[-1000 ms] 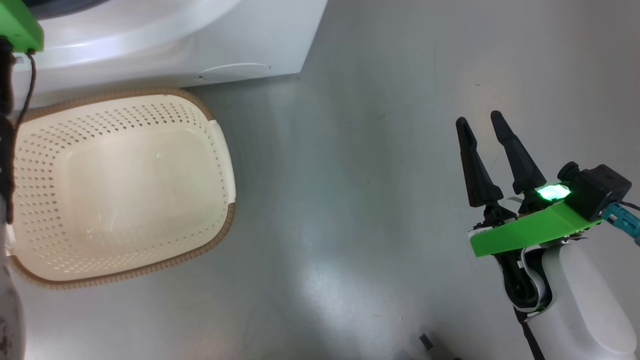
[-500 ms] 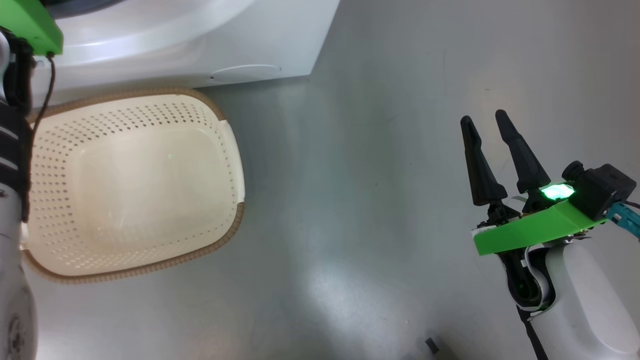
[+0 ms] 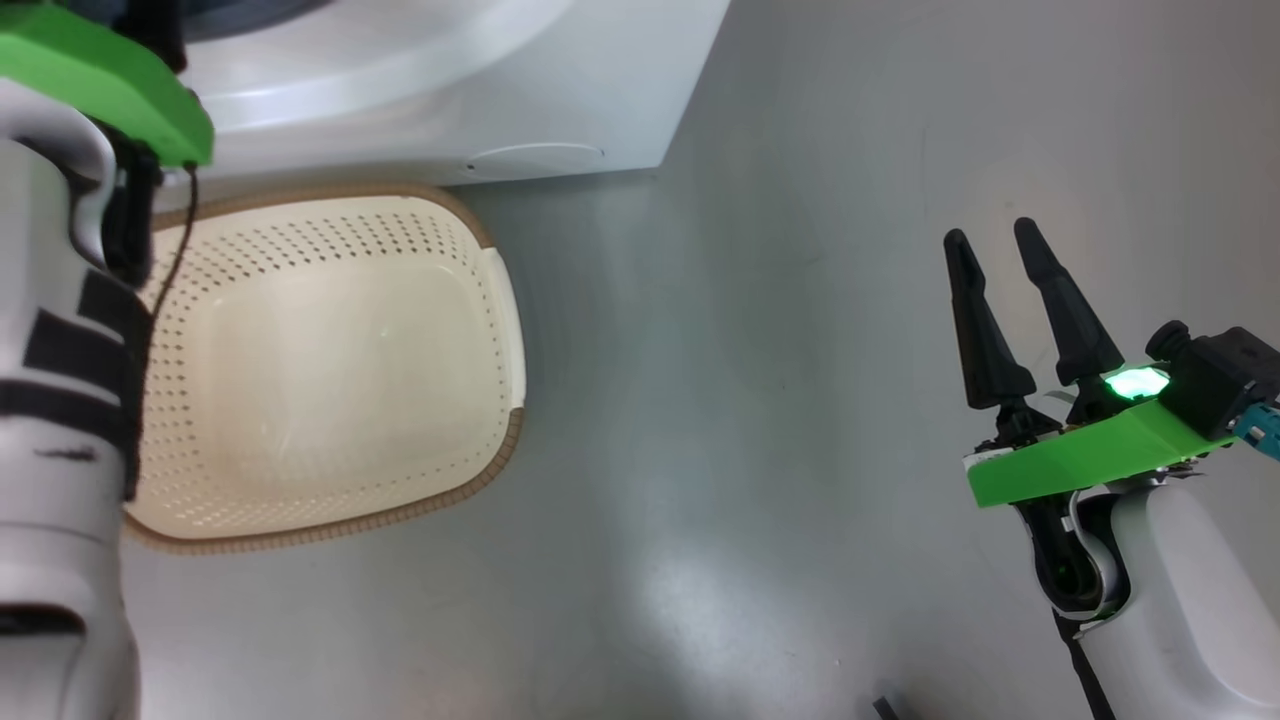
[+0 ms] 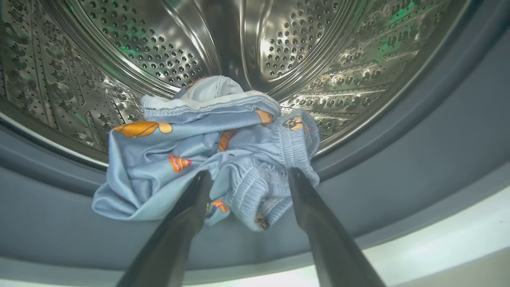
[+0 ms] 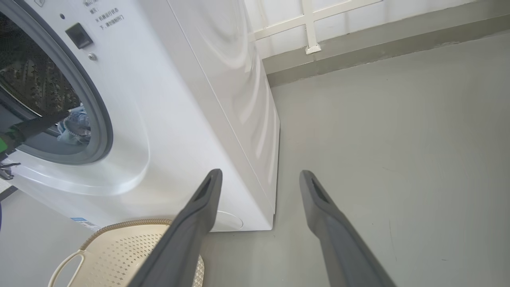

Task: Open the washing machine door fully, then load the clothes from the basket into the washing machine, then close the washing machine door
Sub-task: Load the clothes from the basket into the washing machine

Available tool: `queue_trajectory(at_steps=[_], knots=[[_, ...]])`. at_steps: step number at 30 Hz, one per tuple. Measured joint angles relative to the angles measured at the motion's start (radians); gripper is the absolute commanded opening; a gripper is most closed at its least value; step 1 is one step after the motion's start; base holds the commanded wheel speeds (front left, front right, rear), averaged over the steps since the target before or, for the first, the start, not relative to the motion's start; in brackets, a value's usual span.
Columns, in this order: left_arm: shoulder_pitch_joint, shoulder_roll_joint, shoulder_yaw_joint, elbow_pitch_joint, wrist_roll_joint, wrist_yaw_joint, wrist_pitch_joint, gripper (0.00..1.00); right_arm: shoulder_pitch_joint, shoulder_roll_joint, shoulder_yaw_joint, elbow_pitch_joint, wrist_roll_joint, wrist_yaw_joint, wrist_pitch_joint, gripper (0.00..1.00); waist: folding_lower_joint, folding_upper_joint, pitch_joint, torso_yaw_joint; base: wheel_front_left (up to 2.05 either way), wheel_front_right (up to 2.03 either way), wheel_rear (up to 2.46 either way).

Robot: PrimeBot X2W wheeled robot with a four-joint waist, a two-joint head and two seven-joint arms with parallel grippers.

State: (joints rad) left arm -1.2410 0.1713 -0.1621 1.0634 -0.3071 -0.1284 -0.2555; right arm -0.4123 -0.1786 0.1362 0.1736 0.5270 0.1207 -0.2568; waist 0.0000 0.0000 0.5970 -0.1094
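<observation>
View is shifting left; left forearm (image 3: 50, 470) is showing more.
The left gripper (image 4: 250, 173) is gaping wide, empty, clothes (image 4: 207, 139) lying at its fingertips.

A smooth, glossy grey floor (image 3: 760, 380) spreads across the room, catching a soft pale glare (image 3: 690, 610) of overhead light and carrying a few faint scuffs. In the right wrist view, its far edge meets a dull grey skirting band (image 5: 382, 44) along the foot of a white panelled wall (image 5: 279, 20), where 1 white upright bar (image 5: 310, 28) crosses 1 horizontal rail. A small dark object (image 3: 884, 708), too small to identify, lies at the head view's bottom edge.
</observation>
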Motion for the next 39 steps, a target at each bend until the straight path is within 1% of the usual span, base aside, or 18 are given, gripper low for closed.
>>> queue_trajectory(at_steps=[4,10,14,21,33,39], knots=[[0.067,-0.005,0.002,-0.085,-0.034,-0.001,0.000,1.00,0.007,-0.007,-0.007,0.002,0.000,0.000,0.000,1.00,0.0000,0.0000,-0.017,0.011,0.00,0.00,0.00],[0.160,-0.007,0.015,-0.174,-0.042,-0.001,0.000,1.00,0.009,-0.010,-0.009,0.008,0.000,0.000,0.000,1.00,0.0000,0.0000,-0.043,0.022,0.00,0.00,0.00],[0.243,-0.012,0.038,-0.249,-0.041,-0.001,0.000,1.00,0.038,-0.018,-0.014,0.016,0.000,0.000,0.000,1.00,0.0000,0.0000,-0.070,0.030,0.00,0.00,0.00],[0.391,-0.037,0.091,-0.360,-0.006,-0.001,0.000,1.00,0.071,-0.039,-0.018,0.026,0.000,0.000,0.000,1.00,0.0000,0.0000,-0.123,0.048,0.00,0.00,0.00],[0.656,-0.062,0.168,-0.513,0.057,-0.001,0.000,1.00,0.150,-0.070,-0.016,0.047,0.000,0.000,0.000,1.00,0.0000,0.0000,-0.231,0.080,0.00,0.00,0.00],[0.798,-0.069,0.196,-0.576,0.059,-0.001,0.000,1.00,0.201,-0.084,-0.014,0.054,0.000,0.000,0.000,1.00,0.0000,0.0000,-0.295,0.094,0.00,0.00,0.00]])
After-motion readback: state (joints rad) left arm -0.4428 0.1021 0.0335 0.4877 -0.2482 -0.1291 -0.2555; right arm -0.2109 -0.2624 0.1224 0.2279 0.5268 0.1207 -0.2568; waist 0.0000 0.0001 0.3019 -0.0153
